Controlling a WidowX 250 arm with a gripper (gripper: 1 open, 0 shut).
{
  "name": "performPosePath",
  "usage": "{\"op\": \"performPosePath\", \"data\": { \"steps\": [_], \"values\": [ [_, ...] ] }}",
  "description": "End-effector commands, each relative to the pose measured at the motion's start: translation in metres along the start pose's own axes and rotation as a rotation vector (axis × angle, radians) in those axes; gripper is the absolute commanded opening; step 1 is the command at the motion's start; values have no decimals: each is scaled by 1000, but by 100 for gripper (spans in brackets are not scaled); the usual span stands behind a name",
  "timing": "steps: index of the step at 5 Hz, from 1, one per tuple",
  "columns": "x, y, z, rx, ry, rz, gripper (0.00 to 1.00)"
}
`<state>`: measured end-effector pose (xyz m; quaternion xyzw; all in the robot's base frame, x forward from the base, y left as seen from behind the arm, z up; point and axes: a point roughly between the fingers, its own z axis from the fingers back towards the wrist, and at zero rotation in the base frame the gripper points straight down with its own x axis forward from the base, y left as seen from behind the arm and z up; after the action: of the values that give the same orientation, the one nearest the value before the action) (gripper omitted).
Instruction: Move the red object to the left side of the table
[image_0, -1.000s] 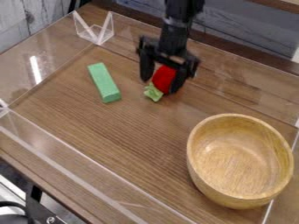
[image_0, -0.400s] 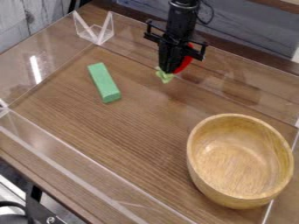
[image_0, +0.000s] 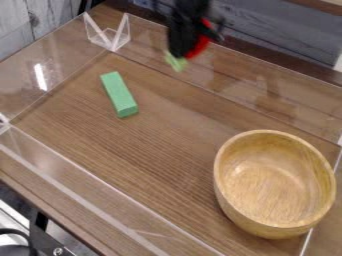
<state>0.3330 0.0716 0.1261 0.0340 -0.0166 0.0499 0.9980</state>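
Observation:
The red object (image_0: 199, 44), a small glossy strawberry-like toy with a light-green leafy stub (image_0: 177, 62) hanging at its lower end, is lifted clear of the brown wood-grain table (image_0: 174, 130). My gripper (image_0: 193, 44) points down near the top of the view, above the far middle of the table, and is shut on the toy. Motion blur smears the black fingers, so their tips are hard to make out.
A green rectangular block (image_0: 119, 93) lies on the left half of the table. A large wooden bowl (image_0: 275, 182) sits at the front right. Low clear acrylic walls border the table, with a clear folded stand (image_0: 107, 33) at the back left.
The gripper closed on the red toy where it lay on the table, then lifted it upward and a little to the left. The block and bowl have not moved.

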Motion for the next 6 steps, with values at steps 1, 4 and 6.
{"op": "performPosePath", "data": {
  "steps": [1, 4, 6],
  "values": [
    [-10, 49, 21, 19, -40, 69, 0],
    [-16, 102, -1, 32, 6, 215, 0],
    [-5, 118, -12, 29, 22, 248, 0]
  ]
}}
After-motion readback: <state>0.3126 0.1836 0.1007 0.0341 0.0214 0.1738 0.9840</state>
